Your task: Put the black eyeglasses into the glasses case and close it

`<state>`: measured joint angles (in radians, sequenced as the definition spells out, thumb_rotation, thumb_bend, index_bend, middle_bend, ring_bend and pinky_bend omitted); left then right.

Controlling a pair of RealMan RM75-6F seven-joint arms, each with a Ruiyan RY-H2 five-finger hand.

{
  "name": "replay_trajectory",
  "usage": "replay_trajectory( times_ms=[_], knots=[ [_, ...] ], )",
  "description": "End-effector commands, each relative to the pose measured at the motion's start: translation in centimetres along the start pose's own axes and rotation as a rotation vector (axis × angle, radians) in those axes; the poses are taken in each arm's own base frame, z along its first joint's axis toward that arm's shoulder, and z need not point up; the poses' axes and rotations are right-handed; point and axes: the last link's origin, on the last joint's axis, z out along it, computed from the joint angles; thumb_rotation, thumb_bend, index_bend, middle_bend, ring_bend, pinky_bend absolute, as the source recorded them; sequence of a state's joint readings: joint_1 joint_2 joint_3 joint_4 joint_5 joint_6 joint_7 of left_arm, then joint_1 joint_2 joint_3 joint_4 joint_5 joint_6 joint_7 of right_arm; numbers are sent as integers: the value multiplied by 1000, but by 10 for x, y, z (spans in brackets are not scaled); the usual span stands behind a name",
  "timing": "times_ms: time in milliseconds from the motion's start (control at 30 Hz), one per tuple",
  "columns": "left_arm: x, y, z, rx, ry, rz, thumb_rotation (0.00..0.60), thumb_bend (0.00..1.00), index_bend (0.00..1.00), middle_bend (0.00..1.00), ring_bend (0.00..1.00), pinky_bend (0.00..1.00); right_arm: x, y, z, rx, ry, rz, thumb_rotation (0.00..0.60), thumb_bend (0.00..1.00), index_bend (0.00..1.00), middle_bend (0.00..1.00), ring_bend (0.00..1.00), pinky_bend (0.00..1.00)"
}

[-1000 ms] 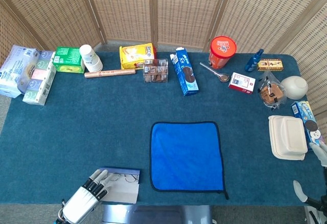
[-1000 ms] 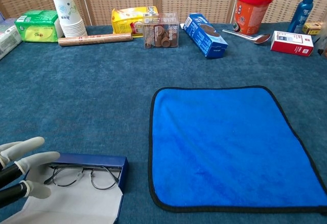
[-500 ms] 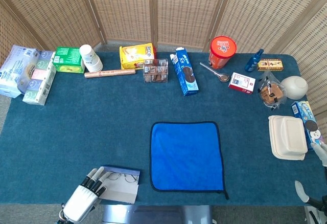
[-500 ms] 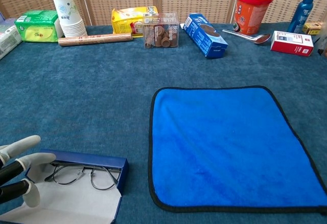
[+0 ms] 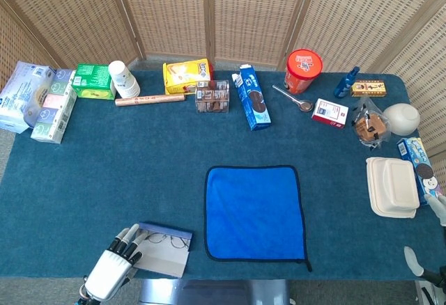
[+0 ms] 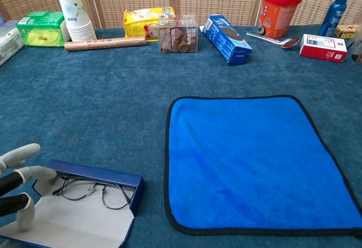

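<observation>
My left hand [image 6: 14,188] sits at the lower left of the chest view, its white fingers [image 6: 35,172] spread apart and touching the left end of the open navy-blue glasses case [image 6: 93,202], closed around nothing. The thin black wire-framed eyeglasses [image 6: 90,188] lie inside the case, against its raised blue back wall, with the pale lining of the flap spread flat towards the bottom edge of the frame. In the head view the same hand [image 5: 111,270] shows at the bottom left, beside the case [image 5: 164,249], at the near edge of the teal-carpeted bench [image 5: 104,173]. Just right of the case, apart from it, lies the bright blue square cloth with a dark hem [image 6: 257,160]. Of my right hand [image 5: 431,228] only pale parts show at the lower right edge of the head view, and I cannot tell how its fingers lie. Along the far edge of the bench stand a stack of white paper cups [image 6: 76,16], a yellow snack bag [image 6: 144,21], a blue biscuit carton [image 6: 227,38] and a red tub with a lid [image 6: 280,11]. A white clamshell box [image 5: 394,186] sits at the right.
</observation>
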<state>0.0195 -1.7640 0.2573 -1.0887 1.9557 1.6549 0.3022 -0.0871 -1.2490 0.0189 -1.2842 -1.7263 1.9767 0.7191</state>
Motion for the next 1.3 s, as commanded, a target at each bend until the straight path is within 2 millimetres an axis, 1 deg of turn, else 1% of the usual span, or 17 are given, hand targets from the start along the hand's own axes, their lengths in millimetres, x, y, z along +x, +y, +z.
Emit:
replay_trajectory(
  times_ms=[33,400,533,767,1300],
  knots=[
    [0,0,1,3,2,-3,600,384,654,254,55,189,0,0,0,-2,2,2,280,378,56,120,0,165],
    [5,-5,6,70,17,-75,600,379,630,245,55,200,4,1,-3,-8,10,3,262,379,56,119,0,165],
    [6,-6,11,108,21,-128,600,380,619,243,57,212,5,1,-4,-9,12,-2,258,378,56,119,0,165],
    [8,-8,19,129,35,-164,600,380,607,242,58,217,7,1,-5,-11,18,-6,257,379,56,120,0,165],
    [9,-11,48,212,47,-271,600,370,585,227,59,214,11,1,-7,-22,25,-14,250,378,56,119,0,165]
  ],
)
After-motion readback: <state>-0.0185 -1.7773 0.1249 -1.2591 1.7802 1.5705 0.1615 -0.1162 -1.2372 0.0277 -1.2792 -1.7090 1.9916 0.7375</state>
